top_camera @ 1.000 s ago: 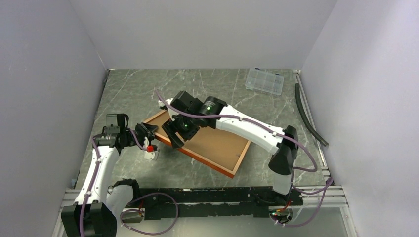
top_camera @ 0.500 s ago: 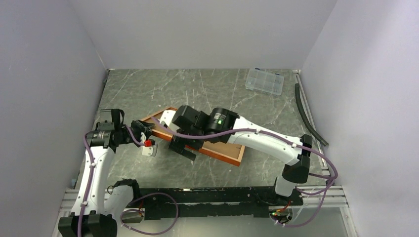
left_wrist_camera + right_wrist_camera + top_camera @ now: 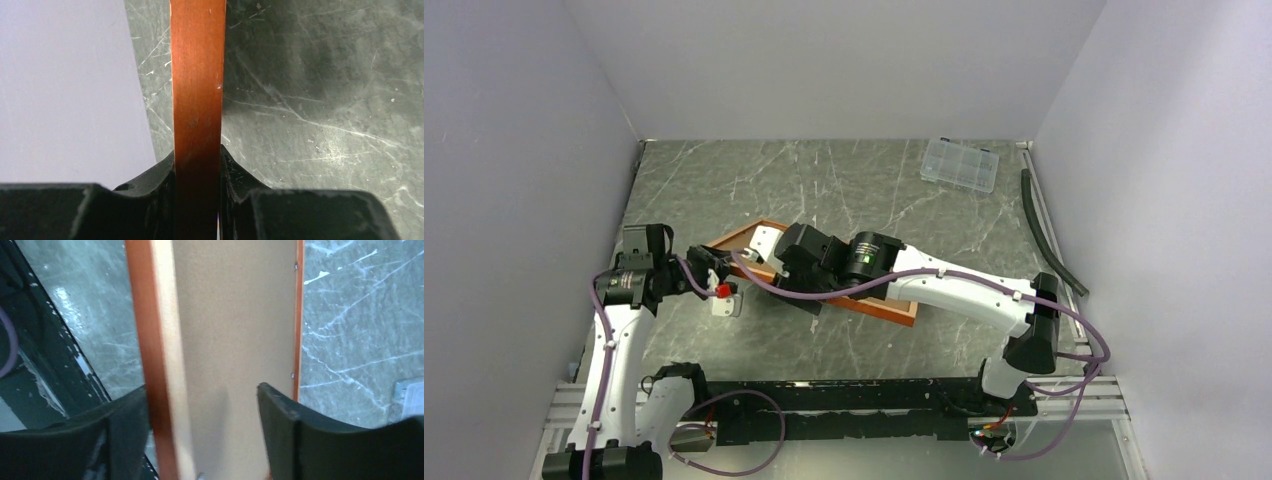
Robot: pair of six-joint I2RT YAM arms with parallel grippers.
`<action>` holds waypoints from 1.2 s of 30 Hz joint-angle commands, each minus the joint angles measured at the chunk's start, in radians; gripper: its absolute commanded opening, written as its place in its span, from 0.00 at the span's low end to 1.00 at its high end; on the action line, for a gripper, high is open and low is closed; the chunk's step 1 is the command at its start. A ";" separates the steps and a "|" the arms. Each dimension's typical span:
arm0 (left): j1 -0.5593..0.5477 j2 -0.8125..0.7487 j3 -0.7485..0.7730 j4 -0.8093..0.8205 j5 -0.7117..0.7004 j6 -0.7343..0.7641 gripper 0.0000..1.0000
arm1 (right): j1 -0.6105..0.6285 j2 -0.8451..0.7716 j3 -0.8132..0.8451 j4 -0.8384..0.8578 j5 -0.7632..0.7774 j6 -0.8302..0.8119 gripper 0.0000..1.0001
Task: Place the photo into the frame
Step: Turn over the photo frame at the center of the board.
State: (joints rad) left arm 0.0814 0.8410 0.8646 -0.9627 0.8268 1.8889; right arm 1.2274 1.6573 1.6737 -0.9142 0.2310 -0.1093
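On the marble table (image 3: 844,180), my left gripper (image 3: 197,167) clamps the frame (image 3: 197,75) by its orange edge; my right gripper (image 3: 202,410) hovers, jaws spread, over its tan back, clear box (image 3: 960,164) well apart.

Left hand (image 3: 197,167) pinching orange frame (image 3: 197,75) edge.

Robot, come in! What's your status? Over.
Left gripper shut on the frame. Right gripper open, straddling a long rail. Photo not in view. Clear box far back, out of the way.
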 commanded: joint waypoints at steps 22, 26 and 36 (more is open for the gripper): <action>0.002 -0.028 0.283 0.358 0.073 -1.061 0.94 | -0.286 0.037 0.371 0.036 -0.265 0.350 0.24; 0.003 0.085 0.441 0.256 0.009 -1.252 0.94 | -0.480 0.073 0.385 0.077 -0.494 0.490 0.23; 0.043 0.237 0.581 -0.007 0.068 -1.369 0.94 | -0.710 0.057 0.161 0.204 -0.626 0.557 0.22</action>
State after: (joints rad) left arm 0.1085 1.0664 1.4429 -0.8639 0.8669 0.6136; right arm 0.5438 1.7409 1.9228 -0.7475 -0.3565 0.4236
